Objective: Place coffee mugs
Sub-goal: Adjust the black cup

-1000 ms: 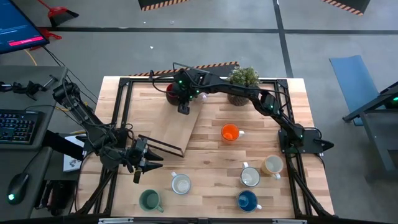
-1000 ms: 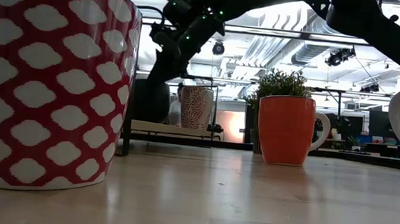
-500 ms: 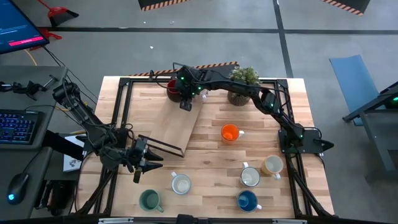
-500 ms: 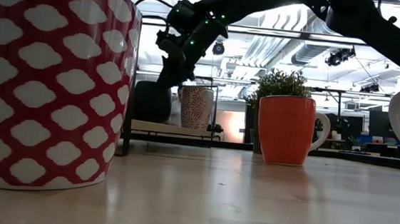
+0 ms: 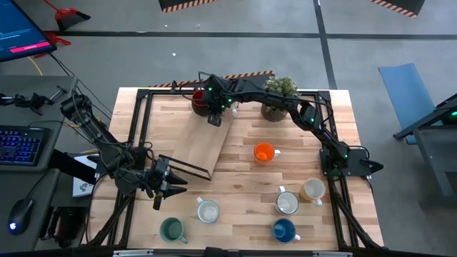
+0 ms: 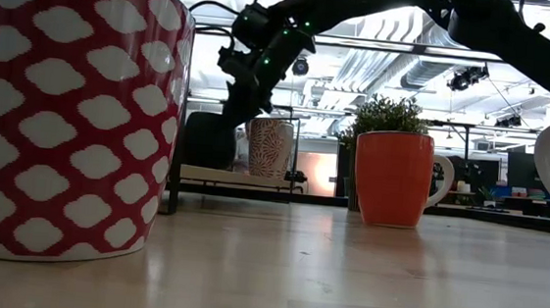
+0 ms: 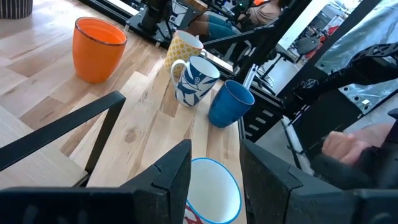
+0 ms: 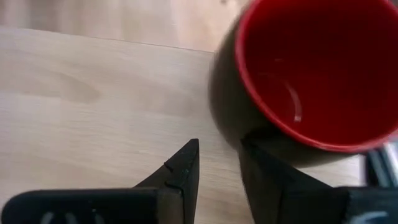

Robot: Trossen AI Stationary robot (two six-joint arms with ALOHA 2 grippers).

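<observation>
Pale wooden planks make up the table (image 5: 243, 143), framed by black rails. Nearest the front edge sit a teal-green mug (image 5: 172, 229), a white mug (image 5: 208, 210) and a blue mug (image 5: 283, 230); just behind these are a blue-patterned white mug (image 5: 287, 203) and a tan mug (image 5: 312, 189). The left gripper (image 5: 169, 184) waits raised at the left side, fingers parted and holding nothing. An orange mug (image 5: 264, 152) stands mid-table. Farther back lies a raised wooden board (image 5: 203, 143), and at its far corner the right gripper (image 5: 213, 118) hovers beside a dark mug with a red inside (image 8: 311, 68), jaws slightly apart, gripping nothing. A potted plant (image 5: 278, 89) stands at the far edge.
</observation>
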